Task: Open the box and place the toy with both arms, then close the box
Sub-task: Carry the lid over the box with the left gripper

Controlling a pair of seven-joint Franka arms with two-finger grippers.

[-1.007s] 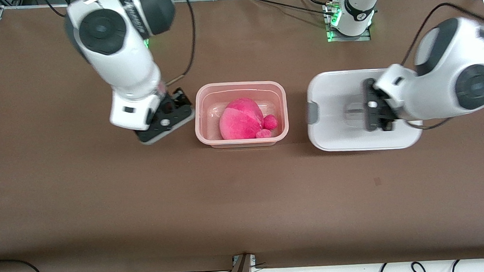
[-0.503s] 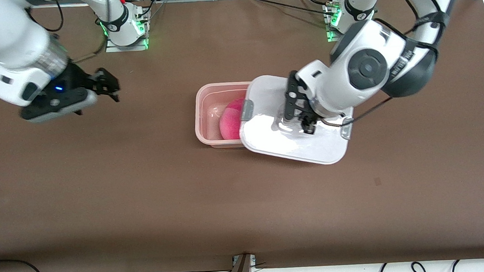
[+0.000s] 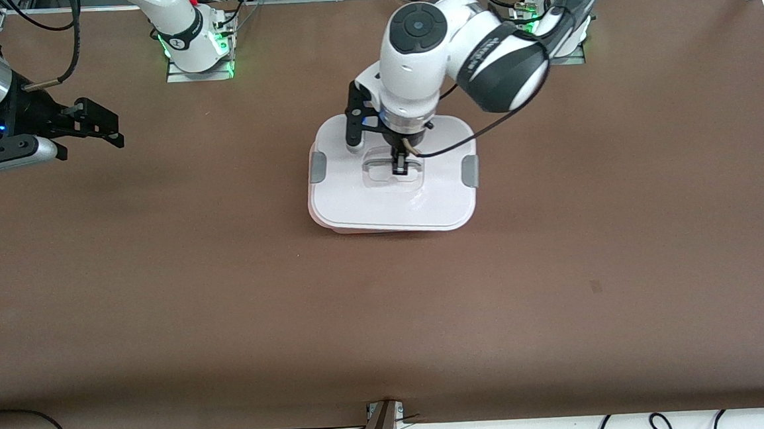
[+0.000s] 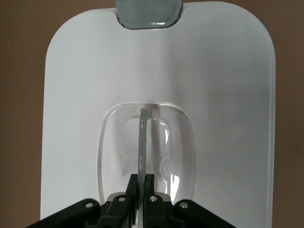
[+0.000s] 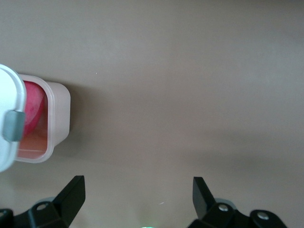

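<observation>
Centre of frame, front view: white plastic lid w/ two grey side clips (image 3: 393,180) sits over the pale pink translucent box base (image 3: 356,229), but skewed. Only a sliver of base shows under the lid's lower edge; lid looks rotated a little, not yet seated, by my reading. Grey clips at both short ends hang unlatched as far as I can tell.

Left gripper (image 3: 400,167), arm reaching from upper right, jaws pinched narrow on the clear recessed centre handle (image 4: 141,142); left wrist view shows the thin handle rib clamped between the fingers (image 4: 149,183).

Hot-pink plush toy (image 5: 33,107) is inside the base: right wrist view shows pink through the gap between lid and rim, lid edge partly over it.

Upper left of frame: right gripper (image 3: 94,122) waits over bare brown table (image 3: 388,320), well apart from box, jaws spread wide, holding nothing.

Step in hand: closing. Recommend: square the lid to the base rim before lowering; keep it level; press evenly, then release handle. Risk: a corner rides the rim or the plush gets nipped. Clips need checking after.
</observation>
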